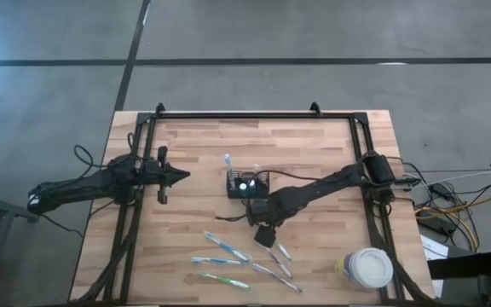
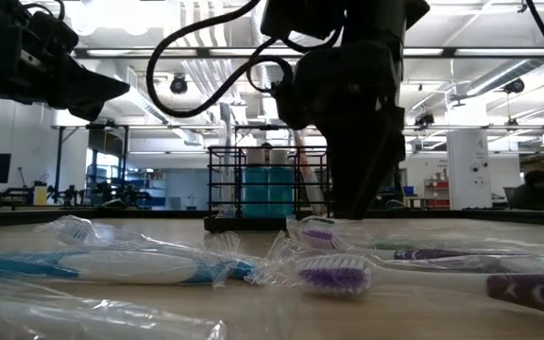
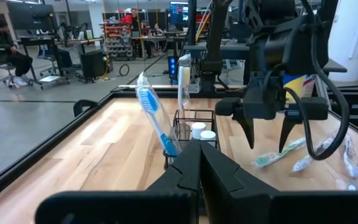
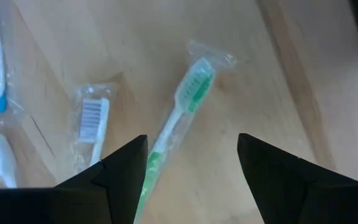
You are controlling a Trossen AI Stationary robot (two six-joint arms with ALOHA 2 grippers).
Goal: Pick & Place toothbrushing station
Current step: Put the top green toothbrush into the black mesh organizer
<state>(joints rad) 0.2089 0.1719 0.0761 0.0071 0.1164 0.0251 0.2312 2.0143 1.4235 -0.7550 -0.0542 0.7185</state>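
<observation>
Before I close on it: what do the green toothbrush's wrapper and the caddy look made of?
Green toothbrush: likely plastic, in a clear crinkly film wrapper that glints at its edges. Caddy: looks like thin black wire, probably coated metal; you can see through its open grid.

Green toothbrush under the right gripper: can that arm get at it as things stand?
Probably yes. The right gripper is open just above the green toothbrush, which lies in its wrapper on bare wood, clear of its neighbours.

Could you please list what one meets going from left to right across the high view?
Left pincer, shut, over bare table → black wire-mesh caddy holding an upright blue toothbrush → right pincer, open above the wrapped toothbrushes → large cup with a white lid.
</observation>
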